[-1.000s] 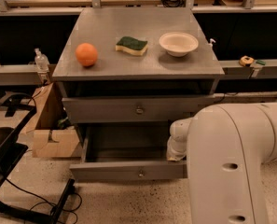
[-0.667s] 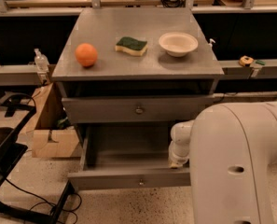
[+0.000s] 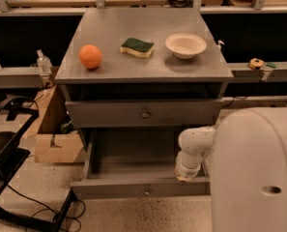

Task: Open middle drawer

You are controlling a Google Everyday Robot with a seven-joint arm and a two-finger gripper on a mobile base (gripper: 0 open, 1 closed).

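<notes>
The middle drawer (image 3: 119, 188) is a grey drawer with a small round knob (image 3: 147, 192). It stands pulled far out below the upper drawer (image 3: 109, 114), and its inside shows bare. My gripper (image 3: 185, 174) is at the end of the white arm (image 3: 195, 144). It reaches down into the right side of the open drawer, just behind its front panel. My white body (image 3: 254, 173) hides the drawer's right end. The bottom drawer is hidden under the open one.
On the cabinet top (image 3: 104, 33) lie an orange (image 3: 90, 56), a green-and-yellow sponge (image 3: 137, 47) and a white bowl (image 3: 185, 45). A cardboard box (image 3: 56, 146) stands on the floor at the left. A black frame with cables (image 3: 7, 178) is at the far left.
The middle drawer has slid further out toward the camera. My arm and gripper have drawn back with it.
</notes>
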